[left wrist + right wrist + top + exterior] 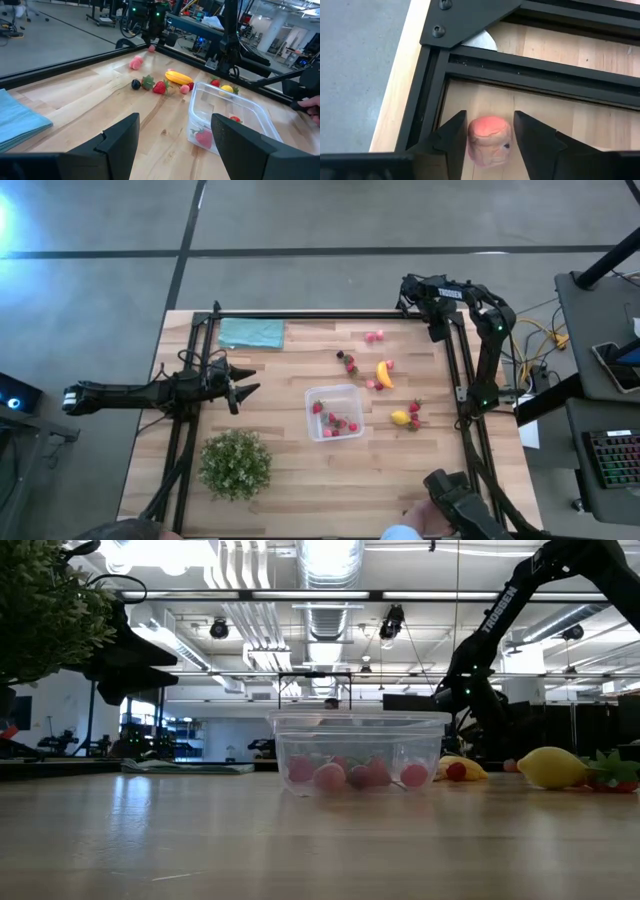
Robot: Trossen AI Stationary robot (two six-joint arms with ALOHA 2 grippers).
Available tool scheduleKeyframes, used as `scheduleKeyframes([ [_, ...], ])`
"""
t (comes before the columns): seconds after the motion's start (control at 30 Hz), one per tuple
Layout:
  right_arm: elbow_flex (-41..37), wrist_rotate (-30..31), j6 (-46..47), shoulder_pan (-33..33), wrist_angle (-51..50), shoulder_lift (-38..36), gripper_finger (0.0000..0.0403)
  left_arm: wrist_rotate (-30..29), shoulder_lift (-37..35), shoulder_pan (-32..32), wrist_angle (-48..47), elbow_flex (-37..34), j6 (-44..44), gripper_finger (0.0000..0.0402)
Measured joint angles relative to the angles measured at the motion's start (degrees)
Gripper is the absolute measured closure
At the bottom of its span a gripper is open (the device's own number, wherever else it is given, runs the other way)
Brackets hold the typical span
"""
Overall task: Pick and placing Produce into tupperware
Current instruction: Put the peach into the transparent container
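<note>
Picking is the step in hand, at the far right corner of the table (300,360). The right gripper (488,131) stands over that corner, just inside the black frame (470,55), with a pink fruit piece (489,139) between its two fingers. Each finger sits close against a side of the piece, but the wrist view does not settle whether they are clamped on it or merely straddling it; I cannot tell. The piece appears low to the wood, and I judge it not yet lifted.

The left gripper (240,391) waits near the left edge of the table, beyond the green plant (235,464), with its fingers apart and nothing between them.

The tupperware (335,412) sits open near the middle of the table, with several red and pink strawberries already inside. Loose produce lies between it and the far and right edges: a banana (384,373), a lemon (400,418) near the right edge with strawberries touching it, a dark piece (135,84) with more strawberries, and two pink pieces (374,336) near the far edge. A teal cloth (251,332) lies by the far left corner. A person's hand (415,520) shows at the near edge, beside a dark object I cannot identify.

The next move, as I judge it, calls for a firm closing on the pink piece, a lift clear of the frame rail, and a carry toward the table's middle to release over the container's open top. The piece looks soft and rounded, so a light or off-centre pinch could let it roll out.
</note>
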Motion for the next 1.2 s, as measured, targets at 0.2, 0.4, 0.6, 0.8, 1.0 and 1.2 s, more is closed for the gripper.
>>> scheduleKeyframes([
  [0.2,-0.02,0.15,0.66,0.01,0.20,0.00,0.0224,0.00,0.00,-0.01,0.00,0.01,0.00,0.0169],
  [0.4,-0.08,0.44,0.85,0.01,0.26,0.00,0.0244,0.00,-0.02,-0.01,0.00,0.01,0.00,0.0169],
  [0.6,-0.11,0.64,0.64,0.14,0.37,0.00,0.0291,0.00,0.00,0.00,0.00,0.01,0.00,0.0169],
  [0.8,-0.22,0.69,0.24,0.27,0.46,0.00,0.0313,0.00,0.00,-0.01,0.00,-0.01,0.00,0.0169],
  [1.0,-0.26,0.49,-1.36,0.60,0.78,0.00,0.0315,0.00,0.00,0.00,0.00,0.01,0.01,0.0168],
  [1.2,-0.17,-0.70,-5.41,1.83,5.22,-0.21,0.0316,0.00,0.00,0.00,0.00,0.00,0.02,0.0169],
])
